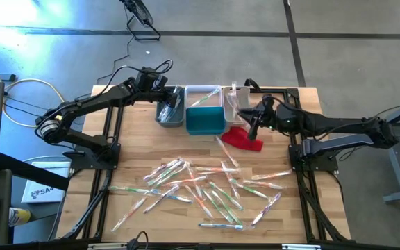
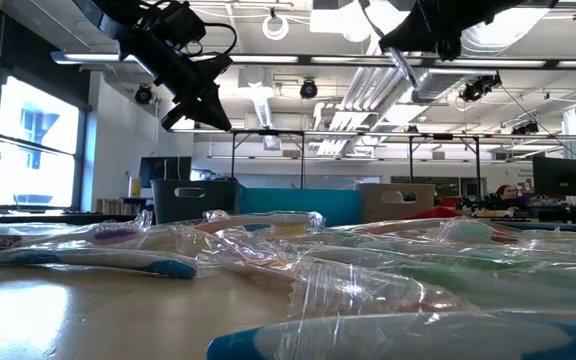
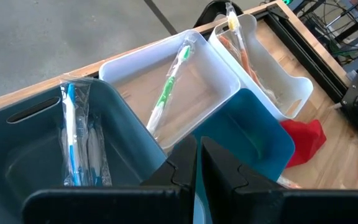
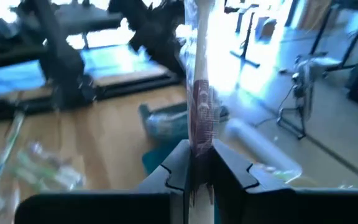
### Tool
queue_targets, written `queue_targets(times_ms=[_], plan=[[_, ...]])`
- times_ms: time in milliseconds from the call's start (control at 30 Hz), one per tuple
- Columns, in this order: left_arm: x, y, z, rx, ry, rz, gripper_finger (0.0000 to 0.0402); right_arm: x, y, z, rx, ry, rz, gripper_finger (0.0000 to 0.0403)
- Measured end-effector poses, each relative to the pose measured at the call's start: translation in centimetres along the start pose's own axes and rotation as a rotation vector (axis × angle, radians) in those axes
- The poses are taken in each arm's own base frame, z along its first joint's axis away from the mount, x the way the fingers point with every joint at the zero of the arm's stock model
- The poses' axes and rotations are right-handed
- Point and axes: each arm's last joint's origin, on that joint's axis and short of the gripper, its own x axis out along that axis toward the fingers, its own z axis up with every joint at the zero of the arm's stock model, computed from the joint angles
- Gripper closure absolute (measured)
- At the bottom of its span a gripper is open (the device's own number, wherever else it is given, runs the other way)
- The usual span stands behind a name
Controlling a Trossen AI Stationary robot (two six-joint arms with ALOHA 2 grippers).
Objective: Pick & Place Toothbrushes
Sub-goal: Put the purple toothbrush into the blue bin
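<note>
I've got the right gripper clamped on a wrapped brush, held upright over the white bin, ready for dropping in by colour, I'd say. My left gripper hangs closed and empty over the grey bin. Loose toothbrushes lie scattered in front of the teal bin.

The wooden table is pale tan. At twelve o'clock stand a grey bin, a teal bin and a white bin; a red cloth lies beside them. The clear-wrapped toothbrushes at six o'clock have green, orange, blue and white handles.
</note>
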Motion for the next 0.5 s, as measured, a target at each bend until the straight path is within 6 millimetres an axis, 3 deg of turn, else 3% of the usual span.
queue_targets(times_ms=[267, 500], plan=[[0.0, 0.0, 0.0, -0.003, 0.0, 0.001, 0.0382, 0.4, 0.1, 1.1, 0.04, -0.12, -0.026, 0.0367], [0.0, 0.1, 0.0, -0.003, -0.011, 0.024, 0.0382, 2.8, 0.6, 1.4, 0.063, -0.21, -0.011, 0.0368]])
